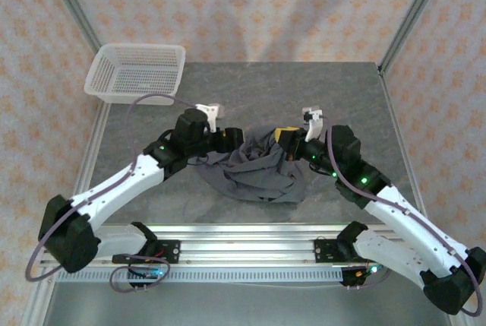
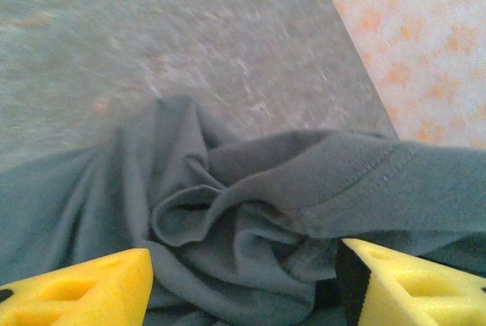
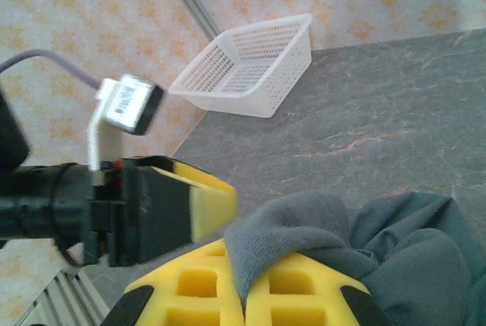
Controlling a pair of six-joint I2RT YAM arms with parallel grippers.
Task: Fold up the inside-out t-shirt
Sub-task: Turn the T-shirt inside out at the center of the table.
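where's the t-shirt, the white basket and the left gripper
t-shirt (image 1: 254,168): top view, middle of the crumpled heap
white mesh basket (image 1: 137,75): top view, its bare mesh floor
left gripper (image 2: 243,288): left wrist view, midway between its open yellow pads

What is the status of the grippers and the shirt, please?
Left gripper open, fabric below. Right gripper shut on t-shirt. It lies crumpled mid-table. Basket apart, far left corner.
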